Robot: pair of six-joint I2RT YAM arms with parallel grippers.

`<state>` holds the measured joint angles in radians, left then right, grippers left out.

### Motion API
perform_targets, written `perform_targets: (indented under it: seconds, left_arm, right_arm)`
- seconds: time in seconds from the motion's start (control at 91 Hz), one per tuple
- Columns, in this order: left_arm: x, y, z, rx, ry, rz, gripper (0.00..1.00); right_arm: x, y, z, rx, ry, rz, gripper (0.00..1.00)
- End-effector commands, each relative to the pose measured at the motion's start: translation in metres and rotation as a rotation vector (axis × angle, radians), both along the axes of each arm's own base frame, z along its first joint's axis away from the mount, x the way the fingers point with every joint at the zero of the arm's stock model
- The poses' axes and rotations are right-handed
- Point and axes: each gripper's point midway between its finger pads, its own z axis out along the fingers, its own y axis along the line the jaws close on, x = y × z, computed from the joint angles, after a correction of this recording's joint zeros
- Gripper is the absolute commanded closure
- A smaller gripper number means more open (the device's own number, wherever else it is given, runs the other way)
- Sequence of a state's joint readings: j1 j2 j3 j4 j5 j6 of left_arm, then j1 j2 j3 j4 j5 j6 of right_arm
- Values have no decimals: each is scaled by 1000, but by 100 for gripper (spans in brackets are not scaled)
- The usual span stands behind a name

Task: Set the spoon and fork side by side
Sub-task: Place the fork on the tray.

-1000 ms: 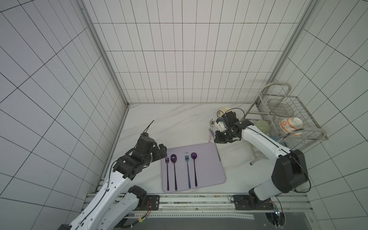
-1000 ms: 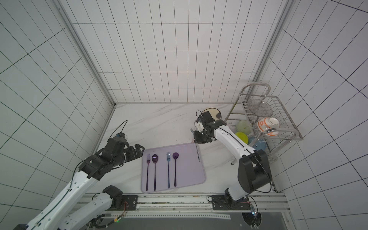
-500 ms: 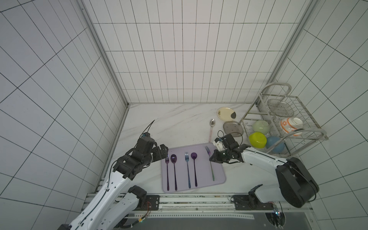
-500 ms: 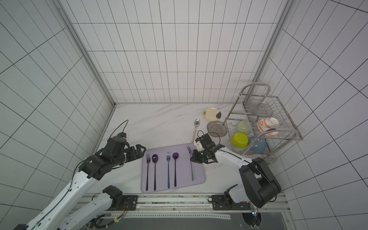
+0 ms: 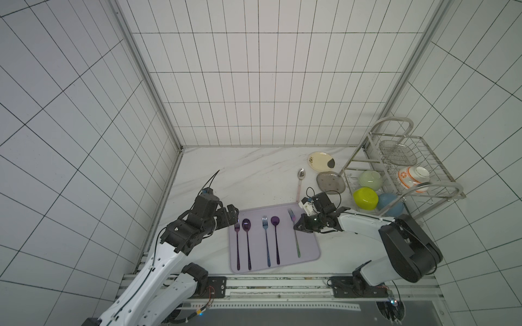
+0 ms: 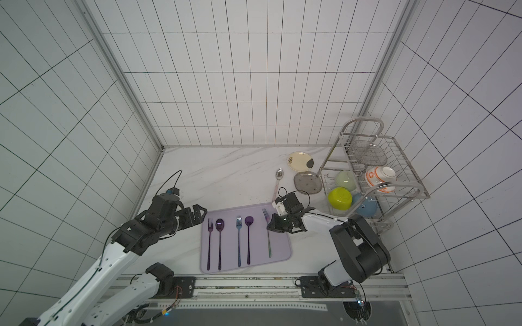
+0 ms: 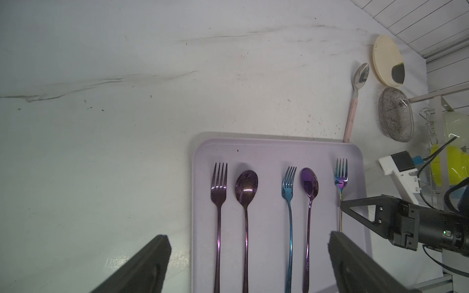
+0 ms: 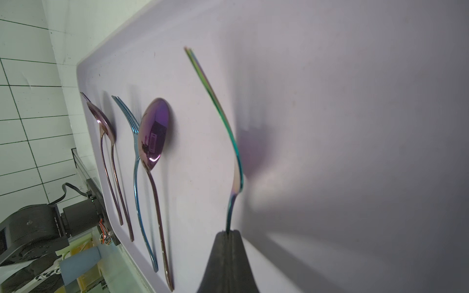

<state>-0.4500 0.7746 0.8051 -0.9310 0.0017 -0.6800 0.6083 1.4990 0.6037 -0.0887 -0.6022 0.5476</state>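
Left gripper [image 5: 232, 216] hovers just off the left edge of the mat [image 5: 308, 254], jaws spread wide, nothing between them; the left wrist view shows both fingers [image 7: 142, 269] apart over the near end of the mat [image 7: 269, 152].

On the mat, left to right in both top views: purple fork [image 5: 237, 242], dark spoon [image 5: 247, 240], blue fork [image 5: 265, 240], purple spoon [image 5: 276, 237], all lying flat with handles parallel. The two pairs each sit side by side, a wider gap between pairs.

Next, near the mat's right edge, the rainbow fork [image 5: 295, 234]. Right gripper [image 5: 296, 225] is pinched tight on its neck, just below the tines; the right wrist view shows the pads [image 8: 225, 253] pressed together with the thin stem [image 8: 229, 218] emerging between them. In that view the rainbow fork [image 8: 223, 121] stands on edge, curving beside the mat surface. Whether its handle end touches the mat cannot be told.

Beyond the mat's far right corner, on the counter [image 5: 240, 175], lies a pink-handled spoon [image 5: 300, 180], bowl pointing away, handle end at the mat's edge.

Further right: cream plate [image 5: 320, 161], mesh strainer [image 5: 330, 182], then the rack [image 5: 440, 169] holding bowls.
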Motion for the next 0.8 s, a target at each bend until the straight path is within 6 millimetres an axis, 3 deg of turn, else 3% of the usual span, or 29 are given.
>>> perform_targets:
  seconds: [0.0,0.242,0.495,0.791]
  left_arm:
    - [3,-2,2,-2,-25,-12,2]
    - [4,-2,1,-3,-27,-11,2]
    - [4,-3,0,-5,-28,-12,2]
    - [4,-1,2,-4,-36,-4,2]
  right_arm:
    - [-10,-1,-9,-4,40,10,100]
    - [-21,-13,-18,-54,61,18,100]
    - [-18,-24,-19,-143,46,35,81]
    - [-7,-30,24,-271,-32,45,69]
